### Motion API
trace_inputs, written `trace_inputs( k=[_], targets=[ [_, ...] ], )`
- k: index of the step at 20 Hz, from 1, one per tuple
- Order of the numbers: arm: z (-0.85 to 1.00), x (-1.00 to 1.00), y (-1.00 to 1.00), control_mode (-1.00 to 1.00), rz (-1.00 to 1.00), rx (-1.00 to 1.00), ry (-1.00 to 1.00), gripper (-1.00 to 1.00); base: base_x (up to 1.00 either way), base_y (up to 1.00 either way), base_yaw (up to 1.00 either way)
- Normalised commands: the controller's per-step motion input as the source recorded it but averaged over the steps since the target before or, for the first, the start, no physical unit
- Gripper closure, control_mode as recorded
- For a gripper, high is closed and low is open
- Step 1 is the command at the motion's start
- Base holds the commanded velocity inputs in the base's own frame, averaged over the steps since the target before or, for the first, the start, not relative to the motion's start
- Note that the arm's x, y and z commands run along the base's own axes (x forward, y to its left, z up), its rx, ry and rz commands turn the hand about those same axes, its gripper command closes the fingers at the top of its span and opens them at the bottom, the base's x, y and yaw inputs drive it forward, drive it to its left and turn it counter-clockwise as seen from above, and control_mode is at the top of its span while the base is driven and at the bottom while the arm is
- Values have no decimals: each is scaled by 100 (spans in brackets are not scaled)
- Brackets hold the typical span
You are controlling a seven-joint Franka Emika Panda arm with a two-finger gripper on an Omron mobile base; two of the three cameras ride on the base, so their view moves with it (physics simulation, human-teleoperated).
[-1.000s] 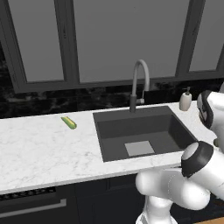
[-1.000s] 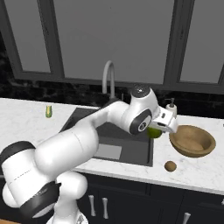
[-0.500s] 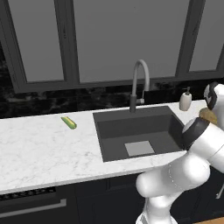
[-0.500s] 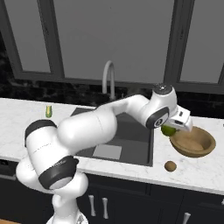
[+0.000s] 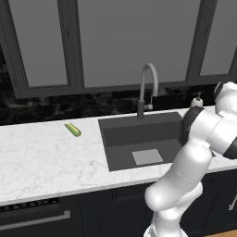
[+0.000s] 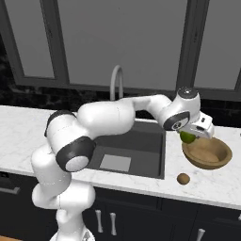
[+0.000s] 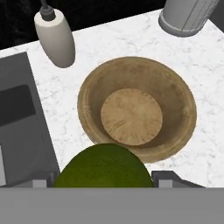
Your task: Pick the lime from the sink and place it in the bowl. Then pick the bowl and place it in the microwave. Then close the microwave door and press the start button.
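The yellow-green lime (image 7: 104, 167) sits between my fingers, and my gripper (image 6: 189, 137) is shut on it. It hangs above the near left rim of the tan wooden bowl (image 6: 207, 154), which stands on the counter right of the sink (image 6: 127, 148). In the hand view the bowl (image 7: 136, 107) lies just ahead of the lime and has nothing in it. The dark sink (image 5: 143, 139) with its light mat (image 5: 147, 157) and curved faucet (image 5: 147, 88) is left of my arm. The microwave is out of view.
A small brown round fruit (image 6: 183, 178) lies on the counter in front of the bowl. A soap dispenser (image 7: 55, 36) and a grey canister (image 7: 186, 15) stand behind the bowl. A corn-like vegetable (image 5: 72, 130) lies on the counter left of the sink.
My arm has swung right, carrying the lime from over the sink's right edge to above the bowl's near rim.
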Motion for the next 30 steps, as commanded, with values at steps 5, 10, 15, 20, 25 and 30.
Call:
trace_inputs(
  k=[5,10,15,20,25,30],
  targets=[
    [-36,13,-17,-100,0,3,0,100,0,0,0],
    [-18,16,-19,-100,0,3,0,100,0,0,0],
    [-10,25,-21,-100,0,2,2,100,0,0,0],
    [-34,23,-17,-100,0,0,0,100,0,0,0],
    [-42,26,-12,-100,0,0,0,100,0,0,0],
    [-49,40,-5,-100,0,0,0,100,0,0,0]
  ],
)
